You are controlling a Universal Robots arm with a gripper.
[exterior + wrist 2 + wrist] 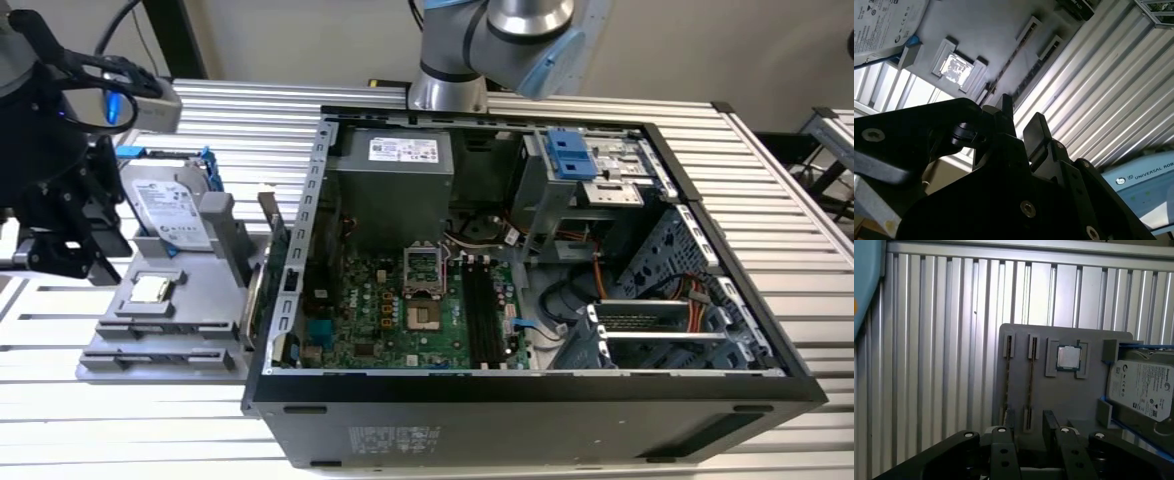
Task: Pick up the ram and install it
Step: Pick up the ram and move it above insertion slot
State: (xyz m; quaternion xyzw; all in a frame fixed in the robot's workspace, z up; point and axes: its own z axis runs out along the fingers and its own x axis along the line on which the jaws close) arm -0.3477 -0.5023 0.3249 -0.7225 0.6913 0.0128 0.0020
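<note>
Shows the ram (1031,385) standing on edge in a slot of the grey holder (1079,405), beside a processor chip (1069,357) and hard drive (1141,390). Puts the gripper (1029,415) close by it, fingers (1049,424) spread, holding nothing.

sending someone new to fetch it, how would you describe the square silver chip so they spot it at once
A grey tray sits beside the open computer case, on the exterior view's left. The chip lies flat in a recess on it, between two slim slots and the hard drive. It alone is small, square and shiny silver.
</note>
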